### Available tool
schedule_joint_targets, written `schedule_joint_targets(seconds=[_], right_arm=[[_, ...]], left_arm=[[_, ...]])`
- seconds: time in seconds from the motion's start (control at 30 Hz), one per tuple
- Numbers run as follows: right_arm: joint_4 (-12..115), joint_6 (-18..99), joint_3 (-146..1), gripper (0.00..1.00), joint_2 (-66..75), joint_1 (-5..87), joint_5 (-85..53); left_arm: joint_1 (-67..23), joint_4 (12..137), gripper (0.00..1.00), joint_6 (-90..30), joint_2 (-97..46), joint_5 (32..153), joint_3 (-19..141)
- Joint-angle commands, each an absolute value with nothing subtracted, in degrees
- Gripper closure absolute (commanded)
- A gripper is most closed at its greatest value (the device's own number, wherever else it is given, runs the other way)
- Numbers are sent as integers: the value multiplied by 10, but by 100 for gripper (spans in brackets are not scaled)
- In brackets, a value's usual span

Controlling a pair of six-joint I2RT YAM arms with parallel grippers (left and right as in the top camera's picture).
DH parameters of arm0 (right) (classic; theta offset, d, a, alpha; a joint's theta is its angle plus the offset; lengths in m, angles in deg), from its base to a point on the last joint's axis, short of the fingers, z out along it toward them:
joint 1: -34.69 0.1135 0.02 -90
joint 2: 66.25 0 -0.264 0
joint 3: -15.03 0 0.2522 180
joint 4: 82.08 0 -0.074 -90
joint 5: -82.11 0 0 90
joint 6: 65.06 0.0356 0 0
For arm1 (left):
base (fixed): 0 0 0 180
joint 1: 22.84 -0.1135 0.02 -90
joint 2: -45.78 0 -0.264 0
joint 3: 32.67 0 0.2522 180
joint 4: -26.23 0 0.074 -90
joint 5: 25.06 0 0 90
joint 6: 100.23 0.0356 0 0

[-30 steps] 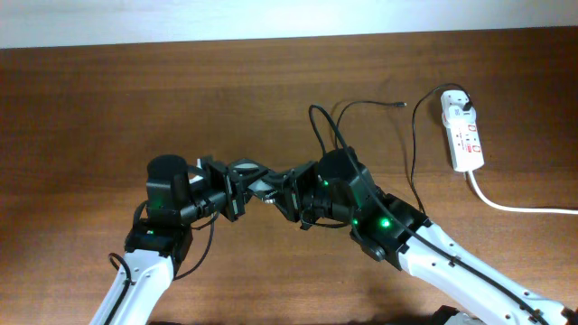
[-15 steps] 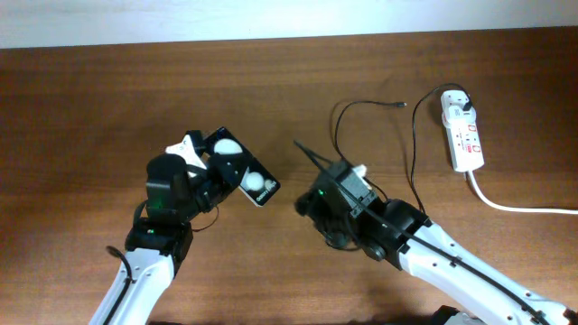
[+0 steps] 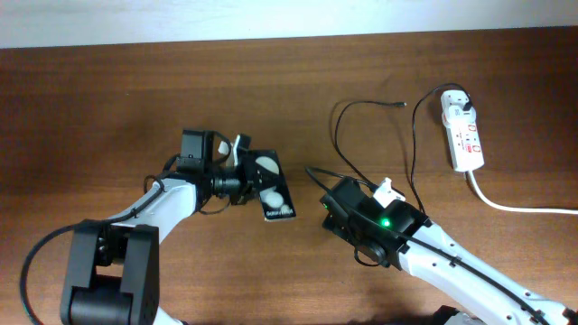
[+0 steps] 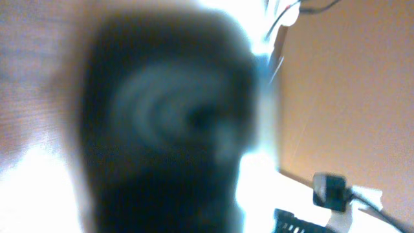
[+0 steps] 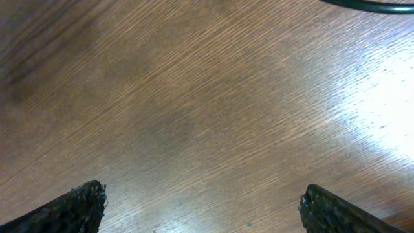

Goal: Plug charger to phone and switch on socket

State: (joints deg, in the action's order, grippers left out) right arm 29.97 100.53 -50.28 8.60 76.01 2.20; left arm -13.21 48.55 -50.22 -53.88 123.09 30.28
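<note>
One stiff, slick phone (image 3: 271, 185) sits pinched in the left jaws, right jaws wide open, empty; I'd grab the floppy charger (image 3: 413, 149) near its tip.

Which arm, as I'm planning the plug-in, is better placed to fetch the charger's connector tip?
Right: the right hand is open, empty and nearer the connector tip; the left hand is shut on the phone.

Small white lettering on the phone (image 3: 270, 183) and red marks on the socket (image 3: 464, 149), both illegible.
</note>
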Motion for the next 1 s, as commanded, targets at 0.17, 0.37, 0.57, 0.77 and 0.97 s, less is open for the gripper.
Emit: schedule_joint_targets(seconds=[0.17,0.37,0.57,0.77,0.97], right_arm=[[293,1003,-505,1,85,762,36],[299,1003,-505,1,85,762,41],[353,1002,-505,0,85,759,110],[364,895,-600,1,85,598,21],[314,821,-765,5,181,502,22]], left_arm=[[-133,551,100,-296,-536,1362,310],[-133,575,100,-357,-536,1417,310],[-133,575,100,-357,-536,1414,310],[-132,575,100,-357,-536,1369,310],[-132,575,100,-357,-536,1370,310]])
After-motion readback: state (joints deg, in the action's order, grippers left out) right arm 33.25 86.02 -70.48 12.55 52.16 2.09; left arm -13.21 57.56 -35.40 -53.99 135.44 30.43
